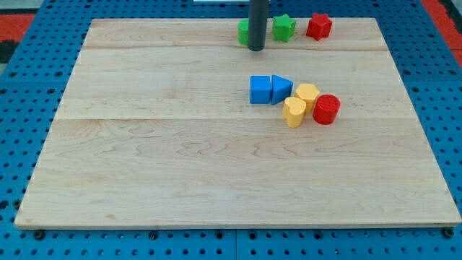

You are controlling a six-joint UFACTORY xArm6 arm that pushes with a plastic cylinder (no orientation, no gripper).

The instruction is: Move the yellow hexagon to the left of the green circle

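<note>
At the far edge of the wooden board, my tip (a bare rod, nothing to clasp) is standing against the green circle, partly hiding it, while the yellow hexagon is waiting well nearer, wedged among the blue triangle, yellow heart and red cylinder.

Dark rod, plain and smooth

A straight charcoal-grey cylinder with a faint sheen, ending in my tip, flat and slightly rounded; no markings show.

A robotics lab bench: a pale wooden board surface lies on a blue perforated metal base, with small coloured plastic blocks and a dark rod.
</note>
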